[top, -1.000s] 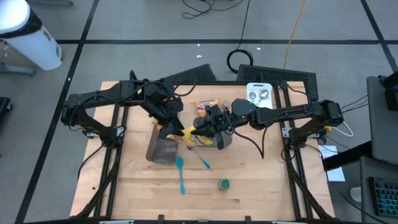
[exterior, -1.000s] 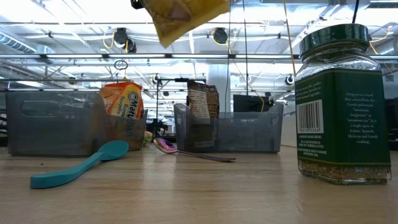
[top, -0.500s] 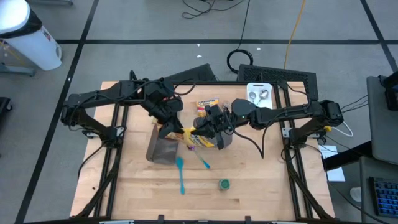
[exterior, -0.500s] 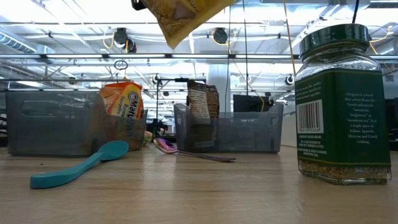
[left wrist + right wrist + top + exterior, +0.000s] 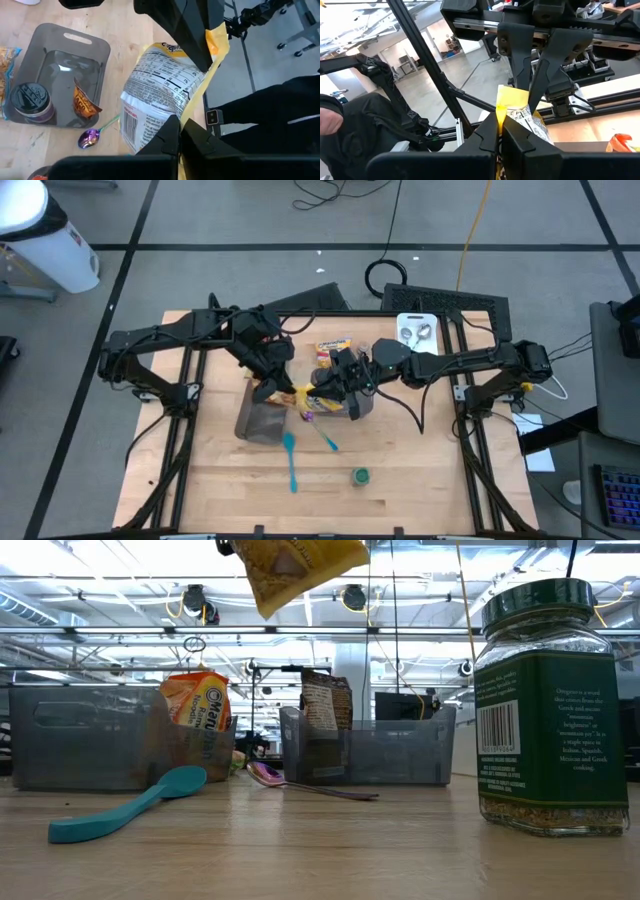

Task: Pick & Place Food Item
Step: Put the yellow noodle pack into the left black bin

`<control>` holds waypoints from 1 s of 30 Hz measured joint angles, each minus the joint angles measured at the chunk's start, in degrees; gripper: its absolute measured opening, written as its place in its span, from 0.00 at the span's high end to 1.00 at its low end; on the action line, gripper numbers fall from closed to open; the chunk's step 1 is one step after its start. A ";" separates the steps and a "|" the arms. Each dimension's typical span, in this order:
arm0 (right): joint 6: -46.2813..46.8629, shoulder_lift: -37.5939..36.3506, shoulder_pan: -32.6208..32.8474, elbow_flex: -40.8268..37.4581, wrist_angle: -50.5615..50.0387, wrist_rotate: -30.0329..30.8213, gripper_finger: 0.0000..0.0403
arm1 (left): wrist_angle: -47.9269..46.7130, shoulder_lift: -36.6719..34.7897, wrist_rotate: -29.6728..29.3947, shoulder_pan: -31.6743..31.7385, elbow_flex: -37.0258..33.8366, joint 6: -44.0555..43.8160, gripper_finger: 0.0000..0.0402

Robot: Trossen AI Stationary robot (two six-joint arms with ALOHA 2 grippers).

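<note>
Your yellow snack bag (image 5: 291, 396) hangs in the air above the middle of the table (image 5: 420, 480), over the gap between the two grey bins, and both arms have hold of it at once. In the low view the bag (image 5: 292, 568) shows at the top of the frame, well clear of the wood, with its lower corner pointing down. The left gripper (image 5: 272, 385) has its jaws pressed together on the bag's edge, and the left wrist view shows the pack (image 5: 160, 107) with its nutrition panel and barcode facing the camera, the seam pinched between the dark fingers (image 5: 167, 135). The right gripper (image 5: 322, 393) is clamped on the same edge (its wrist view shows the yellow seam squeezed between the two fingers (image 5: 488, 131), with the other arm's gripper gripping from the far side). Just left of the bag sits the left bin (image 5: 262, 420), and just right of it the right bin (image 5: 361, 405), which holds a dark-lidded jar (image 5: 30, 99) and an orange wrapper (image 5: 82, 102). A purple spoon (image 5: 325, 438) lies on the table just near of the bag, and a teal spoon (image 5: 290, 458) lies beside it, further toward the near edge. A green-lidded spice jar (image 5: 360, 476) stands alone near the near edge, well apart from the bins. An orange noodle packet (image 5: 333, 348) lies just beyond the right bin.
</note>
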 joint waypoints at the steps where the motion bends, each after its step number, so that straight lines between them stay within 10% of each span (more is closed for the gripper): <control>1: 0.16 0.00 0.00 0.00 0.02 -0.01 0.99 | -0.12 0.00 0.15 0.01 0.00 0.09 0.99; 17: 3.11 -0.07 -2.24 0.02 -0.65 -0.08 0.53 | -22.53 -2.91 -5.88 2.73 -0.07 7.04 1.00; 30: 3.99 -0.07 -2.58 0.02 -5.56 -0.02 0.50 | -17.38 -11.23 -4.61 6.53 -12.27 9.04 1.00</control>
